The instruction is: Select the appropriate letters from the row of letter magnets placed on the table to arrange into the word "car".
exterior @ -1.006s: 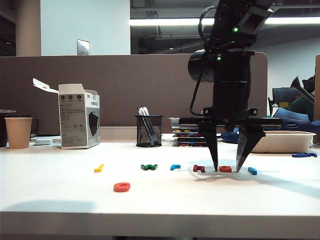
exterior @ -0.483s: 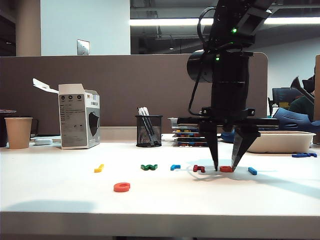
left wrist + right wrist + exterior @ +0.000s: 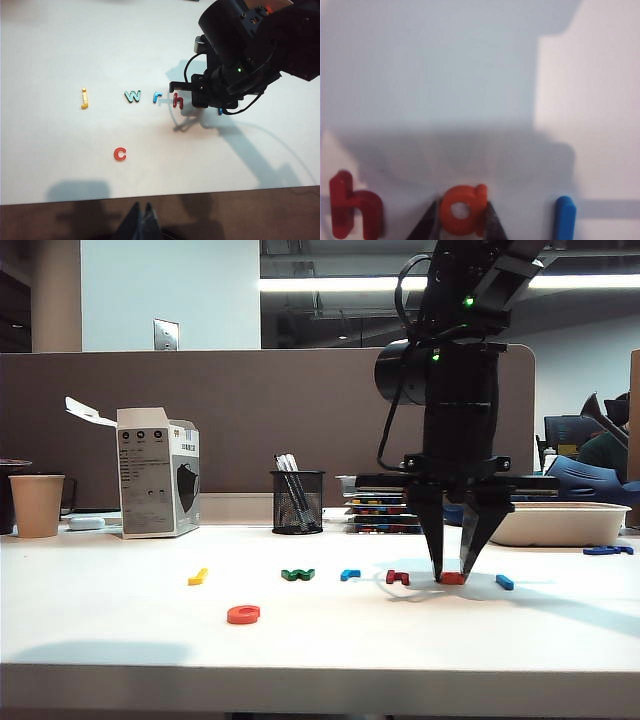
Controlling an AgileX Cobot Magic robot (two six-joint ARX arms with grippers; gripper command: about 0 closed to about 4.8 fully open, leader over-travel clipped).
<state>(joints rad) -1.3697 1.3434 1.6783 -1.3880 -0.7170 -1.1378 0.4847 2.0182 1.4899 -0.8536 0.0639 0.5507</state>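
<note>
White table [image 3: 120,640], row of magnets mid-way: my right end effector [image 3: 452,576] has narrowed from wide onto the orange "a" [image 3: 464,210], fingers touching both sides; lift looks next. Left end effector is shut on nothing; whether it is moving, I cannot tell.

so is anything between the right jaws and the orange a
Nothing visible. The right gripper has its jaws on either side of the orange a, right against it; the red h and blue bar sit outside them.
</note>
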